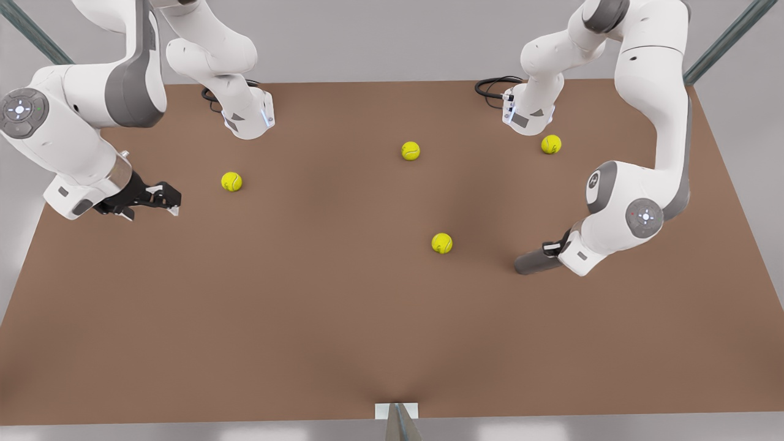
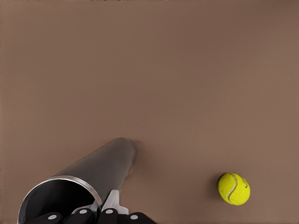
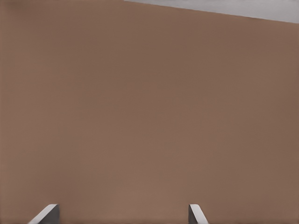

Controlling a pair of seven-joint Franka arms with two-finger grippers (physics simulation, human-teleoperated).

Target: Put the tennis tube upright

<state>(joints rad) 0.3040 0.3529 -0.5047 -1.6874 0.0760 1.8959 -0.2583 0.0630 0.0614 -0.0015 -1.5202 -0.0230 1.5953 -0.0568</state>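
The left gripper is clamped on the tube's rim end, tube slanting down away from it, while the right gripper waits well apart, jaws wide open.

Long slim grey cylindrical tennis tube held slanting over the flat brown worktop toward the front view's right, left claw at its end, small yellow-green tennis ball near its other end, three more balls farther back, right claw over the front view's left.

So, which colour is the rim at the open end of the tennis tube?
Light silvery, against the matte grey body of the tennis tube. It shows best in the left wrist view.
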